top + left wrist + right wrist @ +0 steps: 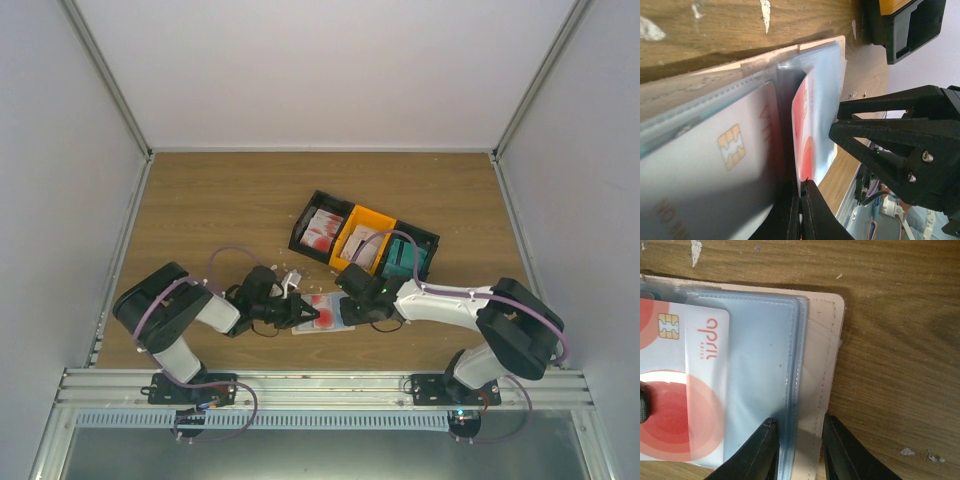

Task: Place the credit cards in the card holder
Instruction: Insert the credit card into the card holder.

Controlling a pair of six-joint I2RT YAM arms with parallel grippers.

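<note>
Your left hand (303,313) is pressed together on the near edge of the red-blotched card (685,390). The left wrist view shows that edge nipped between the tips. The card is only part-way into the clear sleeve (760,365) of the card holder (312,328). The holder lies open and flat on the worktop (220,210), lower centre of the top view, between both hands.

What the next move turns on: in the right wrist view the card's leading edge sits at centre-left, with a clear gap to the sleeve's sealed edge on its right. So the pocket depth lies away from your left hand, twd the right hand (348,303). In the top view that's a push left-to-right, approx along the holder's long axis. The card's own long axis is unclear, as it's cut off at the frame edge.

The right hand is part-spread, with its tips down at the bottom of its own view, one either side of the sleeve's edge over the beige flap. I can't tell if it nips anything or just pins the holder.

Pose: both arms are low. The left elbow is out at the left of the frame with the forearm reaching right. The right elbow is out at the right with the white forearm reaching left, so the hands are nearly tip to tip.

More cards wait in the tray (300,232), just above the right hand.
</note>
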